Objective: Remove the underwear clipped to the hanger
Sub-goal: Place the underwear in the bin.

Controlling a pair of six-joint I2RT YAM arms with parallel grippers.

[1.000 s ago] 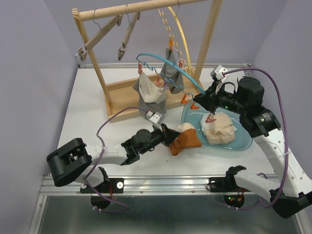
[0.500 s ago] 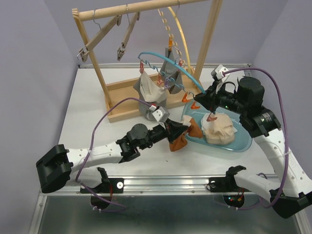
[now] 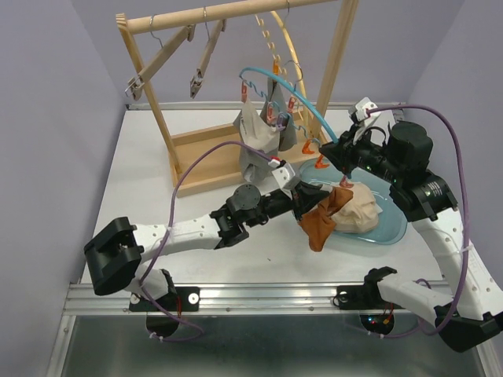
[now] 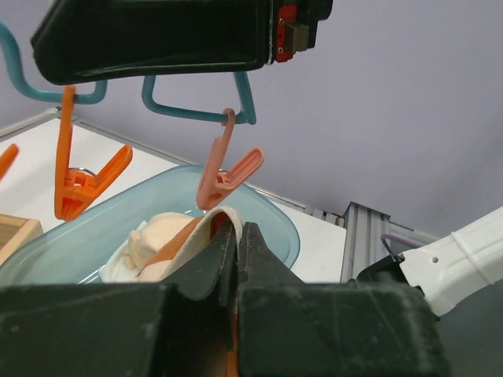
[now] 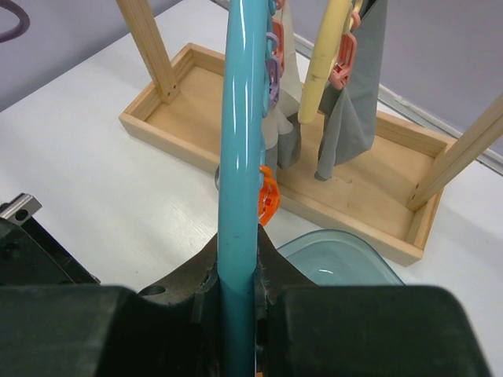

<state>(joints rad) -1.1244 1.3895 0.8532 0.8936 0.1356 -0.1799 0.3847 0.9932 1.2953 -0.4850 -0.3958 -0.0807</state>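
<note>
My right gripper [image 3: 339,154] is shut on the teal hanger [image 3: 292,96] and holds it above the table; in the right wrist view the teal hanger [image 5: 240,149] runs straight through the closed right gripper [image 5: 238,259]. Grey and beige underwear [image 3: 259,135] still hangs clipped to it, and the grey underwear [image 5: 357,102] dangles beyond the bar. My left gripper [image 3: 303,206] is shut on an orange-brown underwear piece [image 3: 322,224] drooping over the blue tub [image 3: 393,232]. The left gripper [image 4: 236,236] pinches its cream-edged cloth [image 4: 200,232]. Beige underwear [image 3: 360,208] lies in the tub.
A wooden rack [image 3: 200,169] with a tray base stands at the back, with wooden clip hangers [image 3: 157,67] on its rail. Empty orange clips [image 4: 86,181] and a pink clip [image 4: 224,173] dangle from the hanger over the tub [image 4: 275,228].
My left gripper has carried the orange-brown underwear rightward and up from the table to over the tub. The right gripper has lifted the hanger a little, and its clipped garments have swung right.
</note>
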